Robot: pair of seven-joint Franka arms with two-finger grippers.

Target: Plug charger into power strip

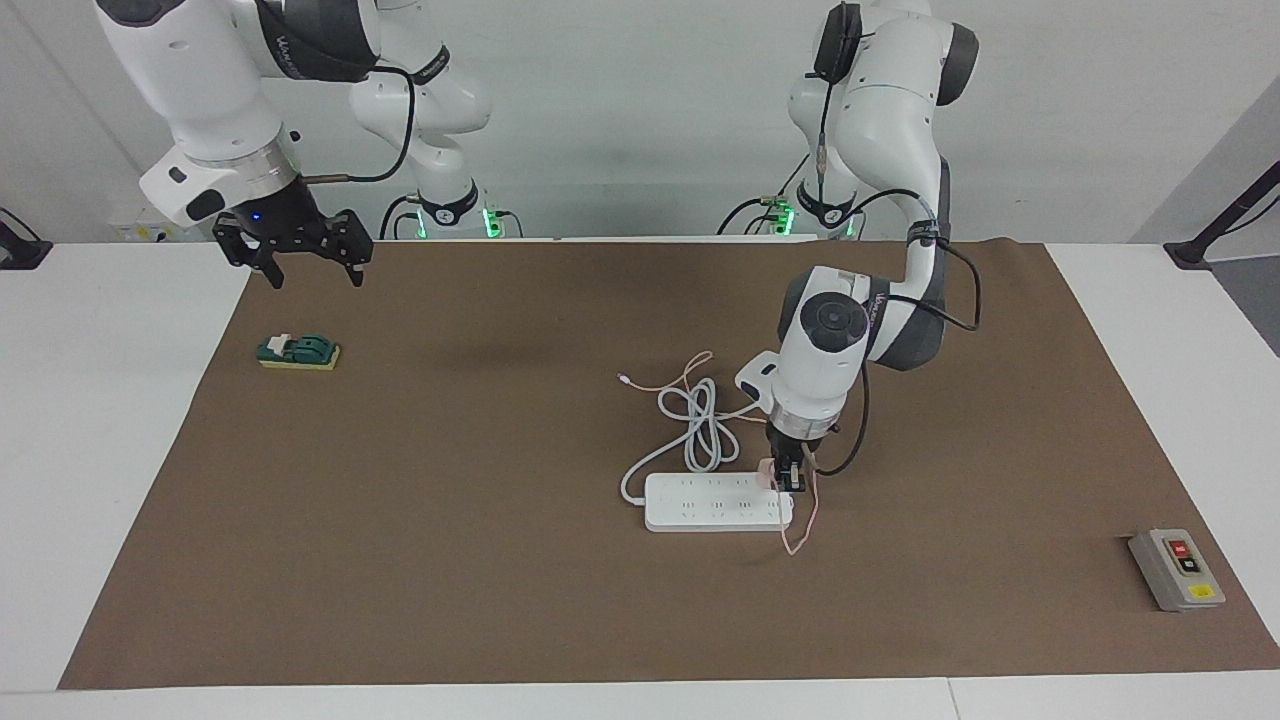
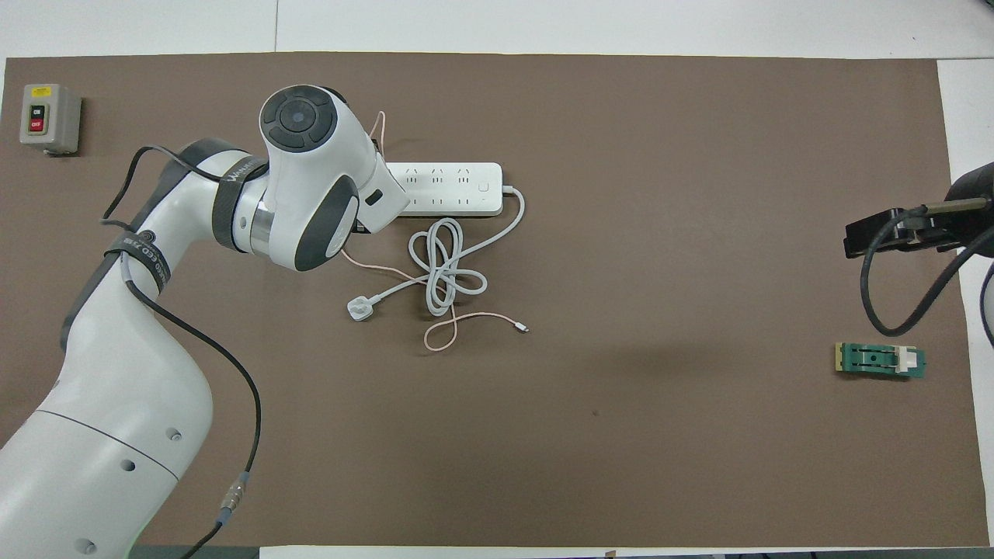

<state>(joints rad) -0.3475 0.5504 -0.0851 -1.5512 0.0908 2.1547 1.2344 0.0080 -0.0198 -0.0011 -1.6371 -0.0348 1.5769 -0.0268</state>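
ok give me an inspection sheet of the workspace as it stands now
surface: brown mat on a white table.
job's things: power strip flat on the mat; pink charger at its end toward the left arm, in the left gripper, at the sockets; whether seated cannot be told.
clutter: green block toward the right arm's end; grey button box at the left arm's end.
grippers: left gripper pointing down, shut on the charger; right gripper open, raised above the mat's edge, waiting.
cables: strip's white cord looped, its plug lying loose; thin pink cable trailing across the mat.
surroundings: white wall.
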